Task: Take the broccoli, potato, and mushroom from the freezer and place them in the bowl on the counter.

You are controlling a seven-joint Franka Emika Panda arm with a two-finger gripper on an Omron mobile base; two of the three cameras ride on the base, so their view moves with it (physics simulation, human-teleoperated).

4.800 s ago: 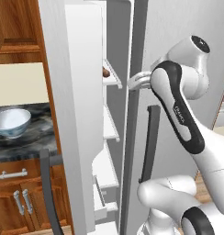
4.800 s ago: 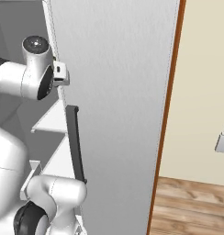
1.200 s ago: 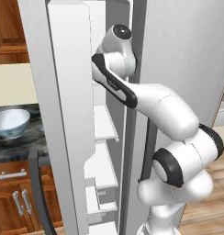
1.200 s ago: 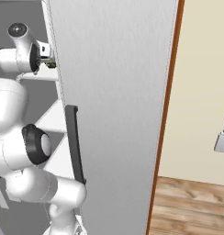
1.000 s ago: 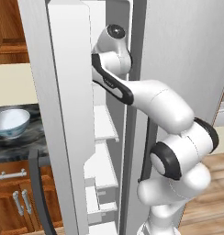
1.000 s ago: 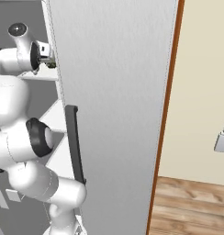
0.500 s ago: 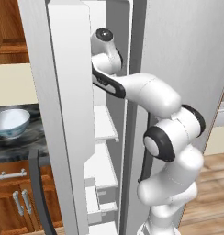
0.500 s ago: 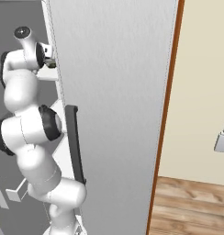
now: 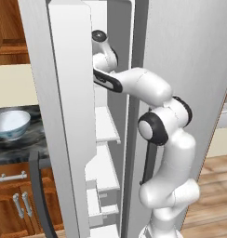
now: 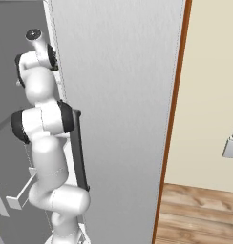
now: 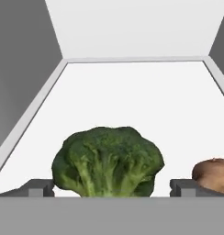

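The broccoli (image 11: 108, 161), a dark green floret, sits on the white freezer shelf (image 11: 132, 96) right in front of the hand. My gripper (image 11: 111, 188) is open, with one fingertip on each side of the broccoli and no contact that I can see. The reddish-brown potato (image 11: 214, 173) lies just right of the right fingertip (image 11: 183, 187). In the left base view my arm (image 9: 134, 86) reaches into the upper part of the freezer (image 9: 105, 132), and the hand is hidden behind the open freezer door (image 9: 71, 102). The white bowl (image 9: 10, 124) stands on the dark marbled counter (image 9: 17, 149) to the left.
The open freezer door and its dark handle (image 9: 38, 195) stand between the arm and the counter. The wide grey door (image 10: 118, 109) closes off the right side. Grey side walls (image 11: 22, 69) flank the shelf. Brown cabinets (image 9: 13, 200) sit under the counter.
The arm has stretched further into the freezer's upper shelf, and the hand has gone in behind the door's edge. The bowl has not moved, but the freezer door has swung further open.
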